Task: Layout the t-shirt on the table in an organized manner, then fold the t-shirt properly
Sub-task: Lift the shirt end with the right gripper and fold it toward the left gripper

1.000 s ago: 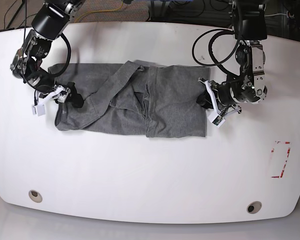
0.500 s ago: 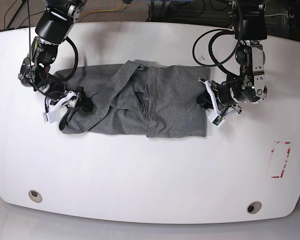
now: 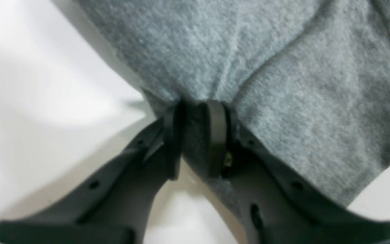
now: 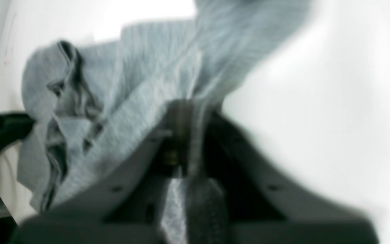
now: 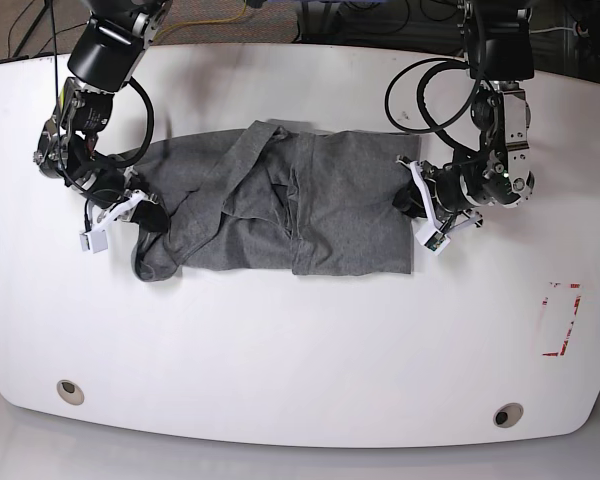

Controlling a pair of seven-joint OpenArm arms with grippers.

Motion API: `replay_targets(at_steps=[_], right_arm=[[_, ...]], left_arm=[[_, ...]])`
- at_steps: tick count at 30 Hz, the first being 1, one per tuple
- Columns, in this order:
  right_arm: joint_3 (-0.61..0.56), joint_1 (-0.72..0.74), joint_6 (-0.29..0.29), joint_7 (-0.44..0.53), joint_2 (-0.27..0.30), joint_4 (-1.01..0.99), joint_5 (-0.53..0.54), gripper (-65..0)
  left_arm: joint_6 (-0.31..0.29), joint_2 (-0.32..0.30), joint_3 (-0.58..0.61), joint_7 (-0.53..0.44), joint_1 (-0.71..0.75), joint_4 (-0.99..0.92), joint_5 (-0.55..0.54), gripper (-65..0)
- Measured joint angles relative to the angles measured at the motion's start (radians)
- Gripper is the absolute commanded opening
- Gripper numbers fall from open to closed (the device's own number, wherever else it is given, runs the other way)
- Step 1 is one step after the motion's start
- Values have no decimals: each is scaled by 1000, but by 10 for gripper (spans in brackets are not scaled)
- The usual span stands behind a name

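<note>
While the t-shirt (image 5: 280, 205) is lying rumpled near the table's (image 5: 300, 350) far edge, the left gripper (image 3: 195, 135) and right gripper (image 4: 185, 135) are each pinching its opposite ends.

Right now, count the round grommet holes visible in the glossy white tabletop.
2: one round grommet hole near the front-left corner, another near the front-right corner of the glossy white tabletop. Others may hide beneath the shirt.

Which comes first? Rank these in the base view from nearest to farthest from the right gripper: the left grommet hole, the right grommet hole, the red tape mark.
From the right gripper:
1. Left grommet hole, front-left of the table.
2. Right grommet hole, front-right.
3. Red tape mark, at the right edge.
</note>
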Motion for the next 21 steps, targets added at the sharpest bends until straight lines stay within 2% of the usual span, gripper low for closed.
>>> replay_targets(at_steps=[6, 11, 18, 21], right_arm=[[-13, -10, 0, 0, 18, 19, -2, -650], [-18, -42, -1, 24, 21, 122, -8, -650], [-61, -119, -178, 52, 39, 353, -7, -650], [-95, -136, -213, 51, 40, 423, -4, -650]], left_arm=[[0, 0, 2, 0, 0, 0, 2, -547], [0, 0, 2, 0, 0, 0, 3, -547], [0, 0, 5, 0, -3, -1, 6, -547], [1, 0, 16, 0, -3, -1, 10, -547]])
